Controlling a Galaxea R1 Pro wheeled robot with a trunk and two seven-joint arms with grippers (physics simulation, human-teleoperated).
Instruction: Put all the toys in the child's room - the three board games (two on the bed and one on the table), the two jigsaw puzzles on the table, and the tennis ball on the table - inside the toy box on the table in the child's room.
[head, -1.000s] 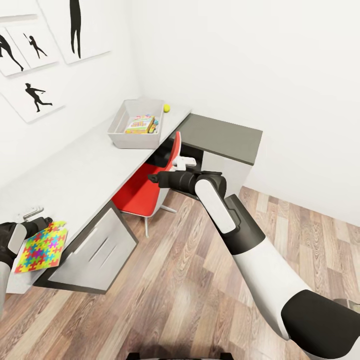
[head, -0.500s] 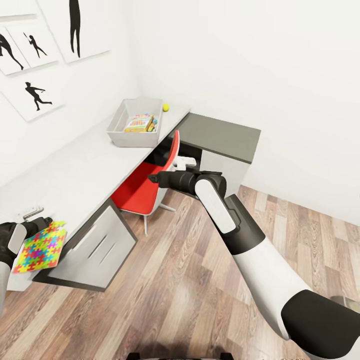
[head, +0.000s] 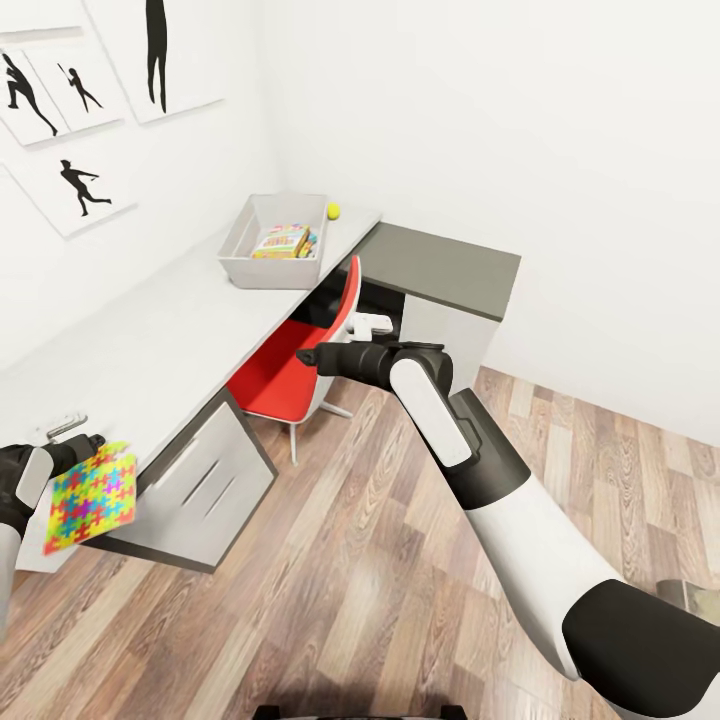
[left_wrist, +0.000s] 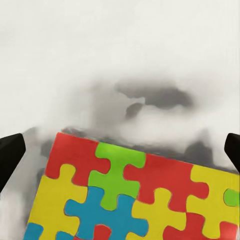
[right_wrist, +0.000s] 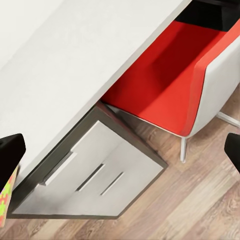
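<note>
White table (head: 170, 330) — left end effector (head: 85, 448) spread wide, empty, near jigsaw puzzle (head: 92, 497); right end effector (head: 310, 357) spread wide, empty — no legible writing.

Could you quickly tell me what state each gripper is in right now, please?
Left gripper: open and empty, above the jigsaw puzzle at the table end.
Right gripper: open and empty, above the red chair.
</note>
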